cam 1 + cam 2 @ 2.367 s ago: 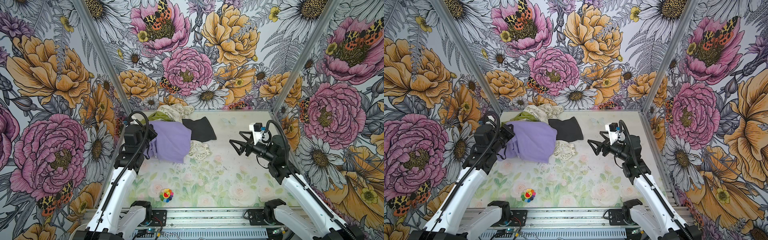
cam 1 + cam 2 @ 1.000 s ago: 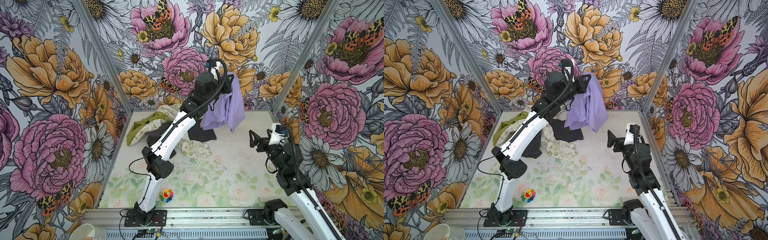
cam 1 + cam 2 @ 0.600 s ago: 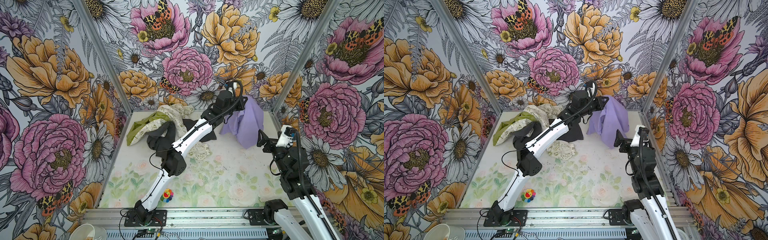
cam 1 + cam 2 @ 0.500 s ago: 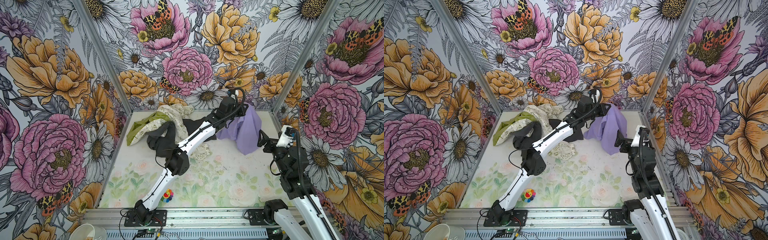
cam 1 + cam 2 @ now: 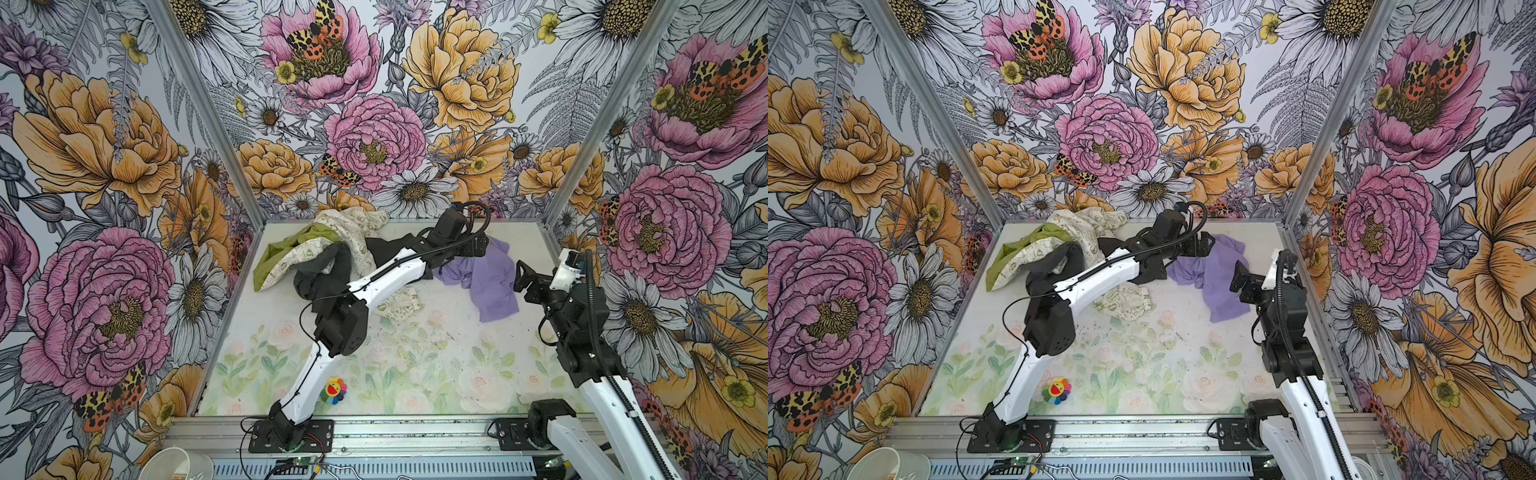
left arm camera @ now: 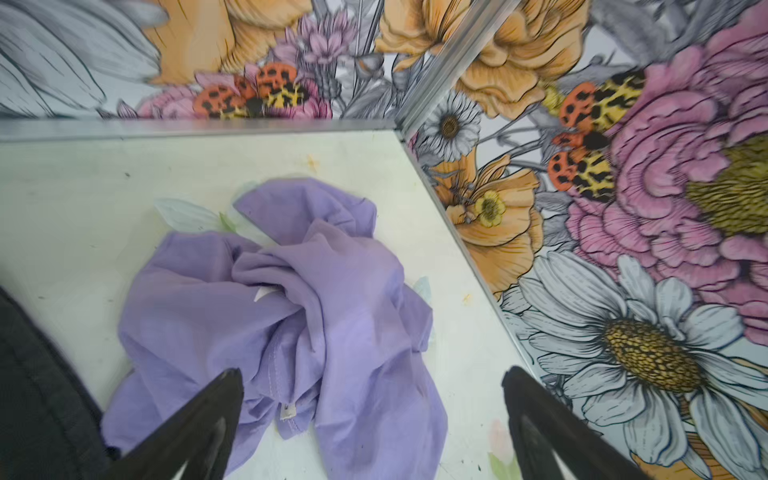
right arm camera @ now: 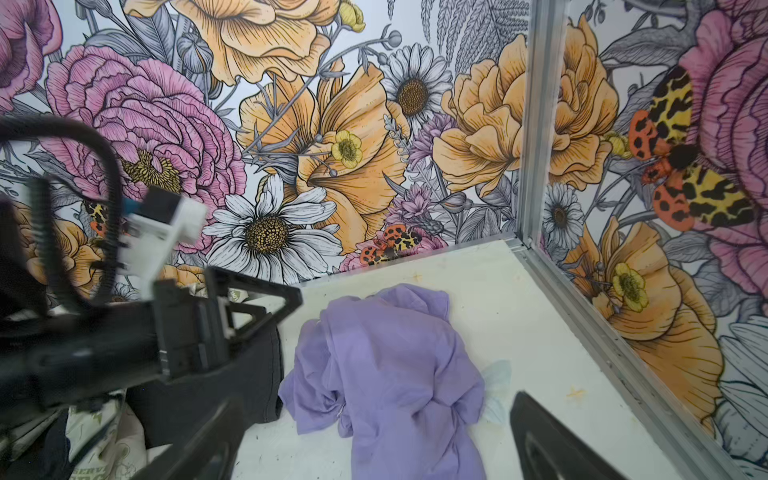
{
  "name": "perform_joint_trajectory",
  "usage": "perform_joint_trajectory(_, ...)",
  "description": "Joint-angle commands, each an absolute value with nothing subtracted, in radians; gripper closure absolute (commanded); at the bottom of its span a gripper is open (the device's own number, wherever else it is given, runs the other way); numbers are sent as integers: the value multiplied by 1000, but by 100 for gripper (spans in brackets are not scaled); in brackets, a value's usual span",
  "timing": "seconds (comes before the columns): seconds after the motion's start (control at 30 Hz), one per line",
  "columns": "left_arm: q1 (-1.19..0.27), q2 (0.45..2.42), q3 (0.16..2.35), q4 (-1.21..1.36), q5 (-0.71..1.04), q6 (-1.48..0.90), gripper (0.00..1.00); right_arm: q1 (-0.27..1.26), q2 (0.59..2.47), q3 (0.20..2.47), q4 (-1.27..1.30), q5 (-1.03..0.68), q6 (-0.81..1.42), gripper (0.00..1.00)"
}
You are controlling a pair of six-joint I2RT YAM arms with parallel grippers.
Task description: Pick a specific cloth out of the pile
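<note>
While left gripper (image 6: 372, 374) and right gripper (image 7: 378, 403) stand with fingers spread, empty, crumpled plain lavender thin-fabric cloth (image 5: 492, 282) lies just below the left, nearer one.

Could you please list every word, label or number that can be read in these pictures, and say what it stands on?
"SERV": green print on the cream cloth in the right wrist view, cut off after those letters.
Other prints on that cloth, in both top views: too small to read.
White tag on the lavender cloth: too small to read.
No other text is legible.
</note>
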State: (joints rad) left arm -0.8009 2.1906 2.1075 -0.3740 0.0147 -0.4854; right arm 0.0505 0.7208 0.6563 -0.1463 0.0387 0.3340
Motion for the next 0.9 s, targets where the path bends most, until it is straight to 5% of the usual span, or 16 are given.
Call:
perform_joint_trajectory(0.0, -790, 1986, 1929, -291, -78, -438, 1, 44, 787, 696, -156, -24, 359, 1)
perform_joint_trajectory(0.27, -843, 1515, 1338, -219, -258, -463, 1, 45, 1175, 835, -171, -139, 363, 5)
perform_joint_trajectory(0.7, -1021, 1139, 853, -153, -410, -411, 1, 124, 1766, 1216, -187, -81, 295, 27)
perform_joint_trajectory(0.87, -1030, 1090, 754, -9, -497, -418, 1, 122, 1872, 1288, -201, -31, 273, 59)
